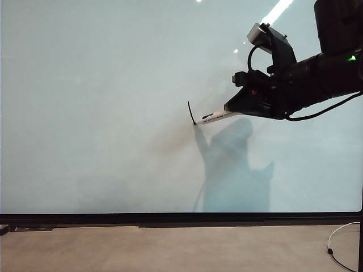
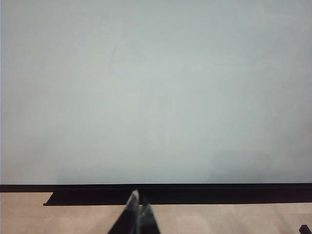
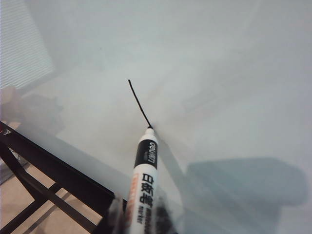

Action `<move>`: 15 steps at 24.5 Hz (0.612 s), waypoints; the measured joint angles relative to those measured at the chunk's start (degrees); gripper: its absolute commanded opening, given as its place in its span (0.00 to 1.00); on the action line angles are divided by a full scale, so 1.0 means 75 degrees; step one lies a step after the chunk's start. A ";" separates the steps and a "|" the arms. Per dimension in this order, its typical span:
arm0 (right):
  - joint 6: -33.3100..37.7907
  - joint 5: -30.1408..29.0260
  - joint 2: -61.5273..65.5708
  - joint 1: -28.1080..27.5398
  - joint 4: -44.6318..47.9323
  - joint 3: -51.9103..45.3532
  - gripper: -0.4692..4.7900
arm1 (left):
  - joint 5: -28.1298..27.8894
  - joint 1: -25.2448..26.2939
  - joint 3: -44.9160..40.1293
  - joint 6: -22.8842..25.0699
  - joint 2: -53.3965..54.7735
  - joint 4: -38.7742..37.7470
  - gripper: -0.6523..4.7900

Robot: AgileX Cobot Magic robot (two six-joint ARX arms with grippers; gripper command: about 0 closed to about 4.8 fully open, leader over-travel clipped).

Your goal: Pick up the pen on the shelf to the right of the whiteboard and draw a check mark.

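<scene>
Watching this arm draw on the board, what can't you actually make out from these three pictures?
- Right gripper: in the right wrist view its fingers are a blur at the frame's edge, so the grip on the pen is unclear.
- Left gripper: only its tips show, cut off by the left wrist view's edge.
- Check mark: one short stroke on the whiteboard; no second stroke is drawn yet.

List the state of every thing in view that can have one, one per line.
Slim white marker pen: uncapped, tip on board.
Large glossy whiteboard: one short black stroke.
Black check mark: only first stroke drawn.
Right gripper: shut on pen.
Left gripper: shut, empty, low before board.
</scene>
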 measured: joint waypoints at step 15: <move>-0.0003 0.0335 -0.0003 -0.0006 0.0015 -0.0251 0.08 | 0.0000 0.0000 0.0000 0.0003 0.0000 0.0000 0.11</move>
